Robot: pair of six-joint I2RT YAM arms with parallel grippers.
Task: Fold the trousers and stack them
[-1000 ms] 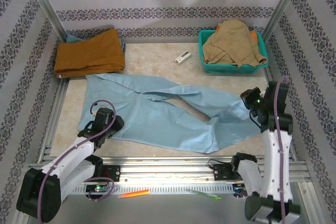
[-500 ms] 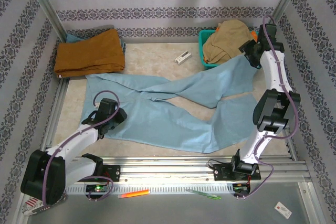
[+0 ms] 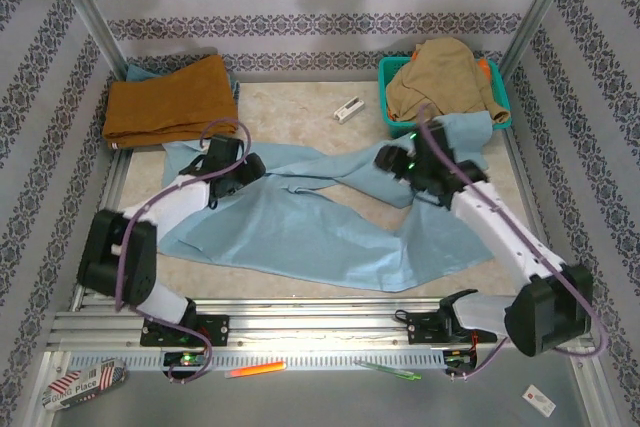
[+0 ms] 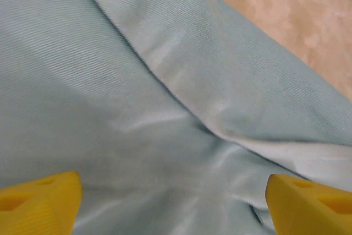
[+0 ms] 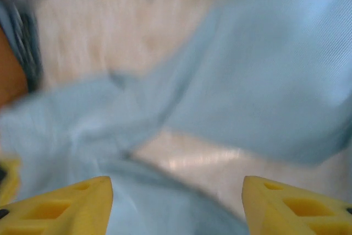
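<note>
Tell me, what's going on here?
Left hand open over light sky-blue cloth trousers. Right hand open too. Trousers unfolded, one leg end at teal plastic basket.

The left arm (image 3: 160, 212) and the right arm (image 3: 495, 222) match: white rounded links joined by black joint housings, each trailed by a thin purple cable (image 3: 226, 124) that loops free of the shell. Their black bases (image 3: 440, 319) are bolted to a silver rail (image 3: 320, 325) at the six-o'clock edge of the worktop (image 3: 300, 112), and a small green light (image 3: 412, 161) glows on the right arm's black wrist block. The left claw (image 4: 170, 182) and the right claw (image 5: 176, 182) end in ribbed bright-yellow fingers (image 4: 38, 202) with shallow moulded recesses.
</note>
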